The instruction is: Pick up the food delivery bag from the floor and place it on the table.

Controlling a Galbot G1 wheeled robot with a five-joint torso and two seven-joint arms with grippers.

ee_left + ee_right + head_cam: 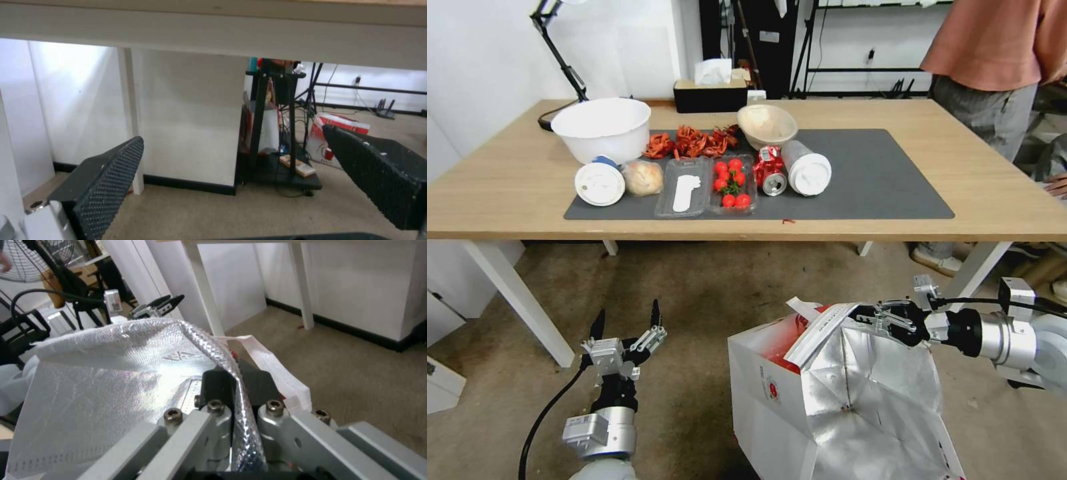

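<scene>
The boxy white paper bag (800,400) with its crinkly silver lining is pinched at the rim by the right hand (872,315), below the tabletop (507,193). The left hand (626,328) is spread open above the carpet floor (707,300).

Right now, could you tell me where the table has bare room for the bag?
The table is free on the dark mat's right half, beyond the white-lidded cup, and on the bare wood right of it. The mat's left half is crowded: white bowl, cherry tomatoes, crushed can.
</scene>
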